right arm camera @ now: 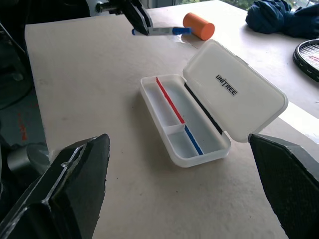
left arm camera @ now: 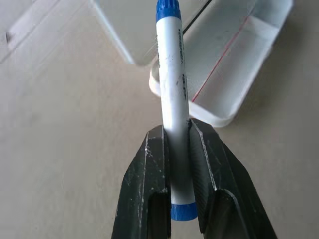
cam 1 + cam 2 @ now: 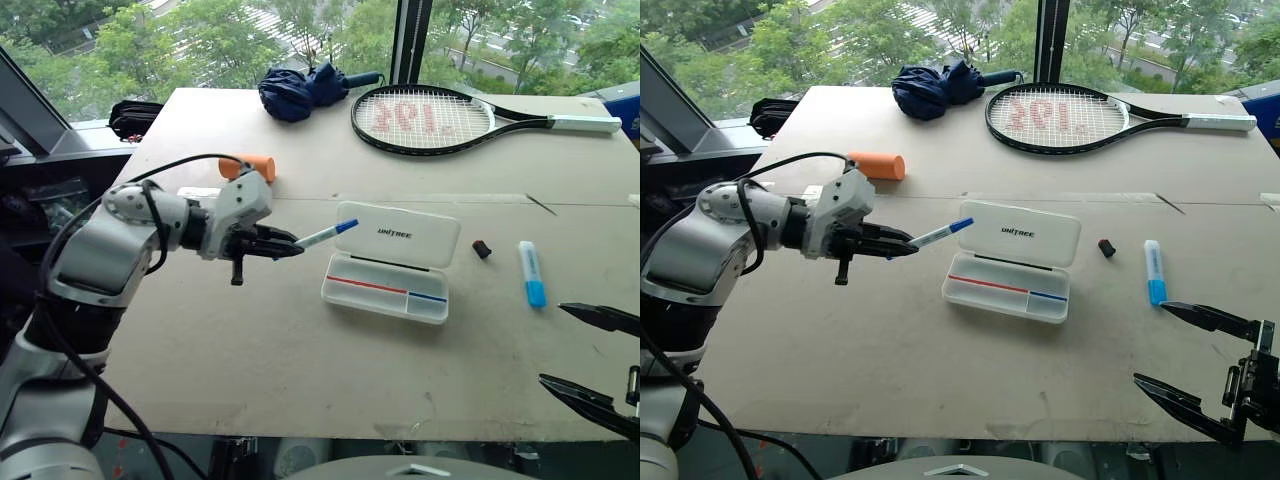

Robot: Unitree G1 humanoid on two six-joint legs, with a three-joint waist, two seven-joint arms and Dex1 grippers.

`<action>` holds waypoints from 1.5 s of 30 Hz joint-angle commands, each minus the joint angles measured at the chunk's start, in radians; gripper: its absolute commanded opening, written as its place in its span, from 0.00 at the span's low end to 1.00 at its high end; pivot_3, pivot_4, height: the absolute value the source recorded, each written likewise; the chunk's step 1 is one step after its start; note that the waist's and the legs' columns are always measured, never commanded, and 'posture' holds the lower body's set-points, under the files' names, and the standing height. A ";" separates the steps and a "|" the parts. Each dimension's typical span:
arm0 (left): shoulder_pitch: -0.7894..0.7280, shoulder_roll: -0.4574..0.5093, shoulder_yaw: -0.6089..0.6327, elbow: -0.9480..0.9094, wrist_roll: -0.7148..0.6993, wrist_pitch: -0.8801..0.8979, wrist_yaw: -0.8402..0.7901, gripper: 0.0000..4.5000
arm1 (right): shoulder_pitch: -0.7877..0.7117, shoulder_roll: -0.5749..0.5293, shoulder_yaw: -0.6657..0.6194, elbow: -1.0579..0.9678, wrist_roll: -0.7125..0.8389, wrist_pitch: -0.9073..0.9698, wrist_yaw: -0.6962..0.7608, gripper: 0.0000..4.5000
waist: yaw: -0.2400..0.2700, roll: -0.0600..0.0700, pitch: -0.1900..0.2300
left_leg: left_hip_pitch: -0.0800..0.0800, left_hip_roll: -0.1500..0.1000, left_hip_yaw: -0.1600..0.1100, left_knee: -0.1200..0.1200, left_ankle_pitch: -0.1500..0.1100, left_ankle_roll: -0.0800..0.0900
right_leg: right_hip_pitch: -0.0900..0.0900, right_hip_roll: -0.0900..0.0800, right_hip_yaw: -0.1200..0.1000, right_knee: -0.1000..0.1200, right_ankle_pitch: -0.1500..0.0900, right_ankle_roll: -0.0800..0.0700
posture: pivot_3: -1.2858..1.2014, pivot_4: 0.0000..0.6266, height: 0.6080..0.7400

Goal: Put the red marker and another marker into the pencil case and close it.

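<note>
Right pincer (image 3: 1195,372) gapes empty; left pincer (image 3: 283,244) grips blue-capped marker (image 3: 327,235).

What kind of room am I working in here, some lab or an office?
Most likely an upper-floor office or lab set up for testing. A plain board table stands against big windows over treetops, strewn with unrelated props: a tennis racket, a folded umbrella and a pencil case.
</note>
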 commanded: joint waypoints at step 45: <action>0.282 -0.140 0.380 -0.539 -0.457 0.298 0.175 0.80 | -0.548 0.039 0.369 0.001 -0.214 0.867 -1.180 1.00 | -0.014 0.001 0.001 | -0.007 0.005 0.000 0.004 0.001 -0.001 | -0.007 0.006 0.002 0.003 0.000 0.000 | 0.52 0.24 0.93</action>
